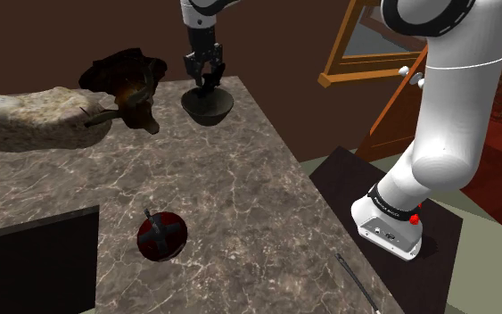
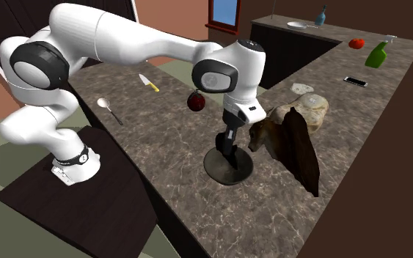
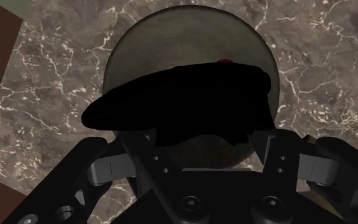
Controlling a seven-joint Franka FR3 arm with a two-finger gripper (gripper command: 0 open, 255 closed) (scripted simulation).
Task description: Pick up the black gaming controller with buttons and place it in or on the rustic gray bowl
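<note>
A dark grey bowl (image 1: 207, 107) stands near the far edge of the marbled counter (image 1: 240, 205). My black gripper (image 1: 206, 78) hangs straight down just above it, shut on the black gaming controller (image 1: 208, 85). In the wrist view the controller (image 3: 184, 105) lies crosswise over the bowl's hollow (image 3: 190, 32), with a small red button at its far edge, and it hides the tips of my gripper (image 3: 199, 137). In the second exterior view the gripper (image 2: 227, 146) reaches down into the bowl (image 2: 230, 170).
A dark brown gnarled ornament (image 1: 128, 85) and a pale rock-like lump (image 1: 26, 116) lie close beside the bowl. A dark red round object (image 1: 161, 235) sits mid-counter. A spoon (image 2: 109, 108) and a yellow-handled knife (image 2: 150, 83) lie further off.
</note>
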